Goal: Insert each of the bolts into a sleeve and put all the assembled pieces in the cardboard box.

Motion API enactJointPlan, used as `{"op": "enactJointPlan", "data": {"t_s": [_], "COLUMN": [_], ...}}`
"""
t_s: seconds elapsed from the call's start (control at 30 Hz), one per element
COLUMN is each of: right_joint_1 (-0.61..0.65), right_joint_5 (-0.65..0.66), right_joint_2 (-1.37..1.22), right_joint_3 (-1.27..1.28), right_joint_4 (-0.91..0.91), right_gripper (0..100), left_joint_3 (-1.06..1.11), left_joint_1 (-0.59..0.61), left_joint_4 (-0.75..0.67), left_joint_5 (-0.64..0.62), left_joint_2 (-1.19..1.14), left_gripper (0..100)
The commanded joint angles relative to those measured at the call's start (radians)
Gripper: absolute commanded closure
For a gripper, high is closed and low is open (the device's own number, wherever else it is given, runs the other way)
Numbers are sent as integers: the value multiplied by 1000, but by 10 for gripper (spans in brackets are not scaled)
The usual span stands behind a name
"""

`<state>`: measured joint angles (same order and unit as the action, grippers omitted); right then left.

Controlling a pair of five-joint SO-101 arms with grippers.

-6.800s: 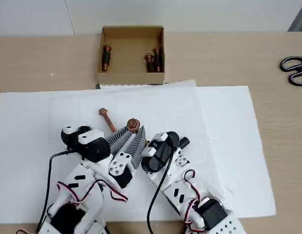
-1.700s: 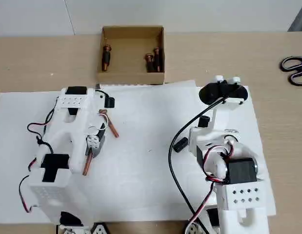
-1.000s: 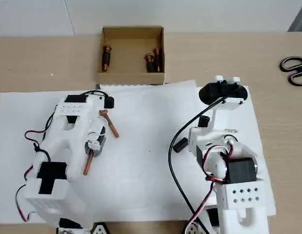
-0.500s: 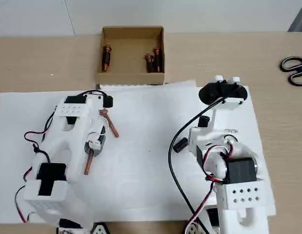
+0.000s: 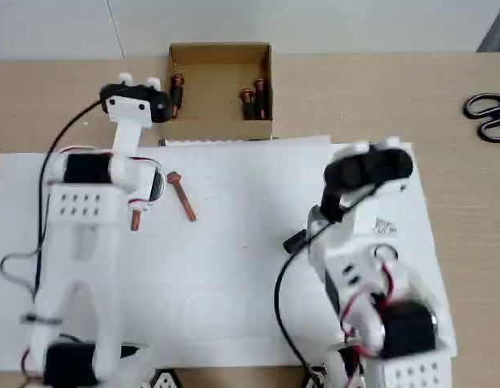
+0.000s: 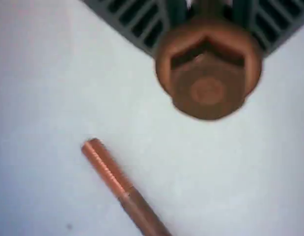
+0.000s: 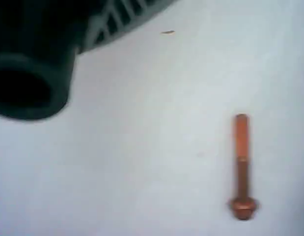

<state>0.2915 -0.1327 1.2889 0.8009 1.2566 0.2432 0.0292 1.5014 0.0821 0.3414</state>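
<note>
- Left jaws clamped on held bolt, just behind its head.
- Right jaws closed on a black sleeve.
- Loose bolt lies on paper.

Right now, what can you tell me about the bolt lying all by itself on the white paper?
The loose bolt is copper-coloured and looks like metal. It has a six-sided head with a round flange, and a straight shaft, smooth near the head and threaded toward the tip. It wears no sleeve. It lies flat and slanted on the white paper, head end nearer the cardboard box. Only the paper touches it.
</note>
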Motion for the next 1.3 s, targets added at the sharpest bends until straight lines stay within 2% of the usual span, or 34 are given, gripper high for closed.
{"op": "enactJointPlan", "data": {"t_s": [0.0, 0.17, 0.27, 0.37, 0.57, 0.67, 0.83, 1.0, 1.27], "right_joint_1": [70, 174, 217, 232, 234, 271, 384, 435, 504], "right_joint_5": [18, 68, 103, 152, 147, 187, 195, 198, 198], "right_joint_2": [128, 295, 417, 526, 522, 524, 524, 524, 522], "right_joint_3": [34, 124, 175, 255, 356, 430, 517, 597, 640], "right_joint_4": [42, 139, 168, 166, 104, 51, -7, -97, -208], "right_gripper": [995, 995, 995, 996, 996, 997, 997, 997, 997], "left_joint_3": [-28, -28, -27, 10, 283, 466, 748, 851, 874], "left_joint_1": [-8, -6, -14, -23, -38, -49, -141, -195, -212], "left_joint_4": [98, 196, 189, 121, -57, -155, -247, -288, -348], "left_joint_5": [12, 9, -84, -201, -362, -394, -483, -528, -565], "left_joint_2": [143, 265, 397, 511, 758, 918, 1224, 1484, 1458], "left_gripper": [995, 995, 995, 995, 995, 995, 995, 995, 994]}}
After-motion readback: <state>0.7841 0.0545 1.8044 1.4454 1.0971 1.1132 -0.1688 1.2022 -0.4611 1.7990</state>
